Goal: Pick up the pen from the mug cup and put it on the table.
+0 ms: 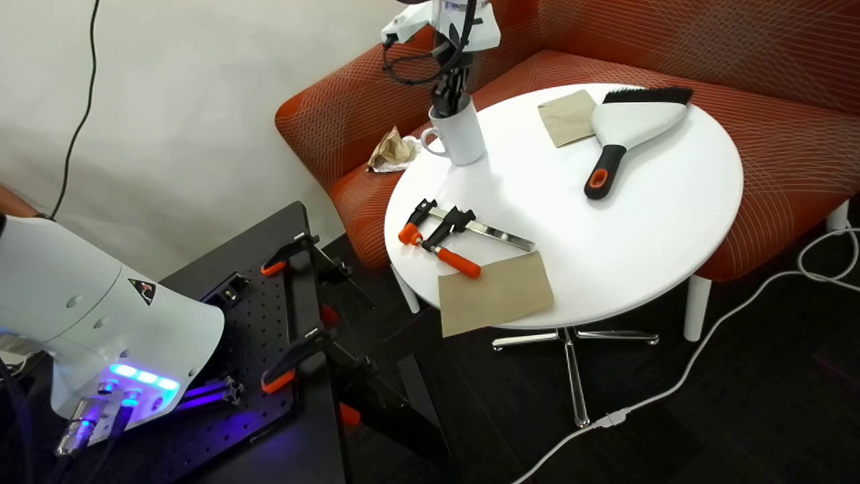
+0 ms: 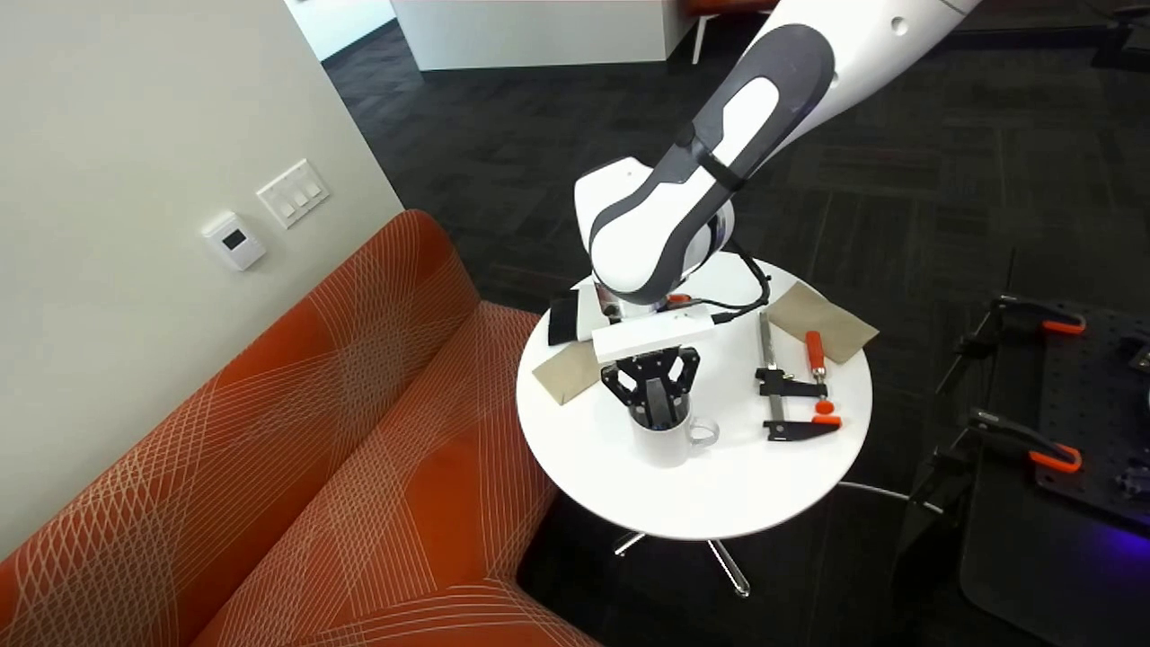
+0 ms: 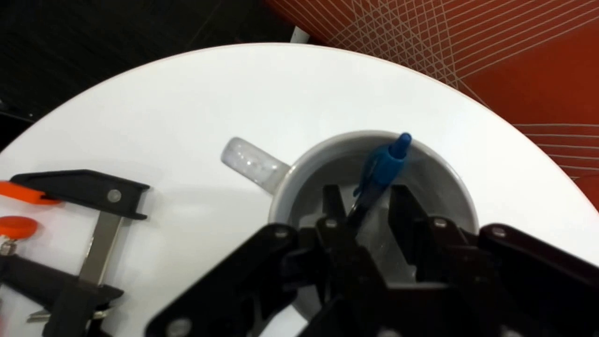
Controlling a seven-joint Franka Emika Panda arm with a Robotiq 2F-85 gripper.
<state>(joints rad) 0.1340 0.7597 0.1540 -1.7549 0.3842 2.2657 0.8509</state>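
- Presently, by the wrist view, the pen (image 3: 384, 164) stands at a tilt inside the mug (image 3: 442, 196), its blue end reaching the rim. The gripper (image 3: 366, 191) is parted by a moderate gap, with the pen in that gap: it appears close to one of the fingers (image 3: 405, 206), contact not determinable, and plainly off the other. No hold is established.
- In an exterior view, the mug stands upright near the edge of the table (image 1: 564, 208), fingers entering its mouth. The pen cannot be made out from this side. The bar clamp (image 1: 457, 220) lies on the table near the mug; judged no obstruction to the lift, though it takes up some setting-down room.
- In an exterior view, the arm (image 2: 669, 220) reaches over the table and the fingers sit within the mug's opening. The gap between them cannot be read at this angle, and the pen does not show.
- Progress, judged on all three views: reaching the pen looks complete or nearly so, since the fingers straddle it. Outstanding: closing on the pen, drawing it clear of the mug, and laying it on the table.
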